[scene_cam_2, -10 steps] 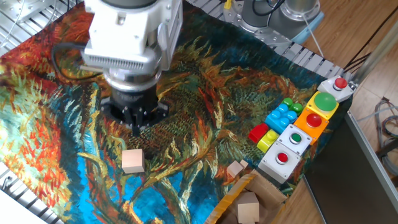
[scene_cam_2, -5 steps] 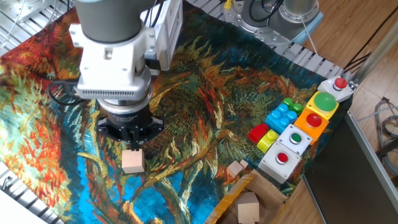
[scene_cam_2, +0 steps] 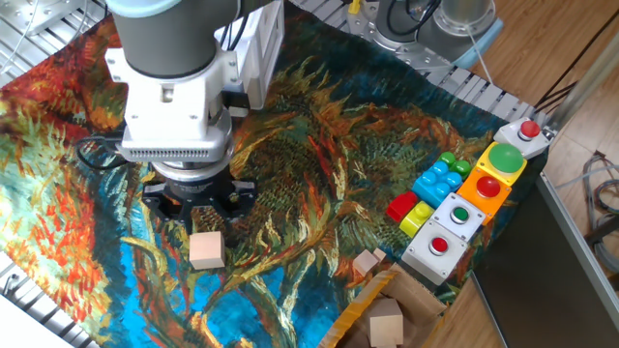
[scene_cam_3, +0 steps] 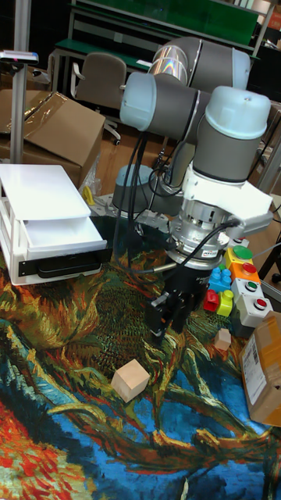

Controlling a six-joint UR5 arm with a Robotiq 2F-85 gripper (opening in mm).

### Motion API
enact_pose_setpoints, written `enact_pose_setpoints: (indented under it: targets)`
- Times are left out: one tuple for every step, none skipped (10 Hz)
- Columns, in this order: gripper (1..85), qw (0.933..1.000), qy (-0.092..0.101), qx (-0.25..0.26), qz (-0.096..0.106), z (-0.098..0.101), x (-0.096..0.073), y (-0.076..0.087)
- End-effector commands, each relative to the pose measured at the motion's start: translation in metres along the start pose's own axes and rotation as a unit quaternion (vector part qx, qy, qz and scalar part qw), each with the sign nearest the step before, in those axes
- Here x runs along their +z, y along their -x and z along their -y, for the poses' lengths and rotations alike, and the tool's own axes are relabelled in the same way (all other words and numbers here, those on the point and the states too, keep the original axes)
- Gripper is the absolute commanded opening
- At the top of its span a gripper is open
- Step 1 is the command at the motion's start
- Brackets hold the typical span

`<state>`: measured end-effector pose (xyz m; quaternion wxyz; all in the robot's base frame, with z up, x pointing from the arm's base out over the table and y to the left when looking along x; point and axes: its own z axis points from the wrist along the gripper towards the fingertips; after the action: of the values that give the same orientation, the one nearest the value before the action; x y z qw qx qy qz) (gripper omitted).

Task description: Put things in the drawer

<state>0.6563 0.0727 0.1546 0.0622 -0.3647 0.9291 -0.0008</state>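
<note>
A pale-wood cube (scene_cam_2: pixel 206 249) (scene_cam_3: pixel 130 380) lies tilted on the painted cloth near its front edge. My gripper (scene_cam_2: pixel 196 218) (scene_cam_3: pixel 166 323) hangs just behind and above that cube without touching it. Its fingers stand apart in the tall view with nothing between them. A smaller wood cube (scene_cam_2: pixel 366 262) (scene_cam_3: pixel 223 339) rests at the cloth's right edge. Another wood cube (scene_cam_2: pixel 385 322) sits inside a cardboard box. The white drawer (scene_cam_3: pixel 66 264) with a black handle shows low in the white cabinet (scene_cam_3: pixel 43 203) at the far left, only slightly out.
Coloured toy bricks (scene_cam_2: pixel 433 186) and a box of push buttons (scene_cam_2: pixel 474 205) line the right side. An open cardboard box (scene_cam_2: pixel 418 307) stands at the front right corner. A large brown carton (scene_cam_3: pixel 55 129) sits behind the cabinet.
The arm has shifted a little and come slightly lower, but the gripper still hangs well above the front cube. The cubes have not moved.
</note>
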Motion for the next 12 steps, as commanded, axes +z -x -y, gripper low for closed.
enact_pose_setpoints:
  targets:
    - [71.7,0.9996,0.004,0.005,-0.029,0.000,0.001,-0.014]
    - [73.7,0.9991,0.011,0.007,-0.041,0.005,0.011,-0.017]
    - [74.3,0.9988,0.014,0.005,-0.046,0.011,0.020,-0.020]
    - [75.3,0.9984,0.020,0.009,-0.053,0.013,0.027,-0.024]
    - [75.3,0.9980,0.017,0.013,-0.059,0.017,0.029,-0.027]
    - [75.3,0.9982,0.014,0.014,-0.056,0.018,0.029,-0.026]
    - [75.3,0.9986,0.010,0.016,-0.048,0.021,0.029,-0.022]
    - [75.7,0.9988,0.007,0.020,-0.043,0.022,0.030,-0.020]
    - [75.7,0.9989,0.005,0.021,-0.041,0.023,0.030,-0.018]
    - [75.7,0.9989,0.000,0.016,-0.044,0.029,0.040,-0.012]
    - [75.3,0.9990,0.002,0.017,-0.042,0.033,0.049,-0.007]
    - [75.3,0.9987,0.019,0.033,-0.035,0.029,0.058,-0.002]
